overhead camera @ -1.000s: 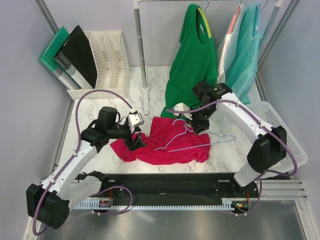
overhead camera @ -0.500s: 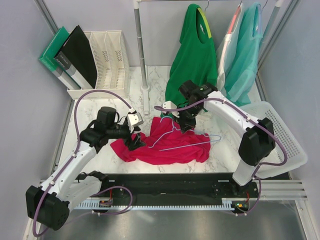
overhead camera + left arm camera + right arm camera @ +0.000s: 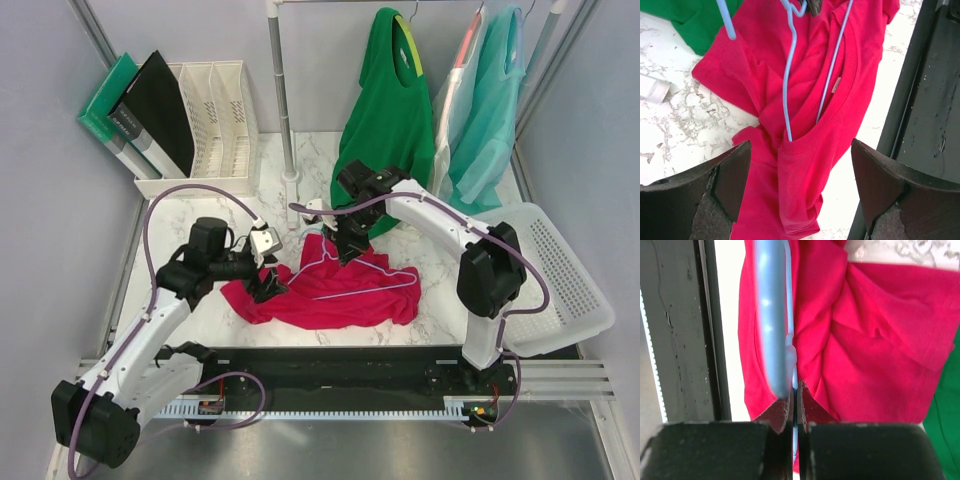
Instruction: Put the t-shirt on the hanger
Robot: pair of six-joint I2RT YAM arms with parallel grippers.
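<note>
The t-shirt [image 3: 345, 300] lies crumpled on the near middle of the marble bench [image 3: 200, 230], with the hanger [image 3: 771, 315] across it, one end tucked into the collar and the hook end clamped in the right hand [image 3: 795, 405], while the left hand [image 3: 800, 170] hangs over the shirt's left end, its fingers spread apart.

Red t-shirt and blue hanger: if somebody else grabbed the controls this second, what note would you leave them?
Left gripper: open, above the t-shirt near its collar.
Right gripper: shut on the hanger wire.
T-shirt lies crumpled on the table.
Done: one end of the hanger is tucked into the collar.
Left: feed the rest of the hanger inside and settle both shoulders on it.
</note>
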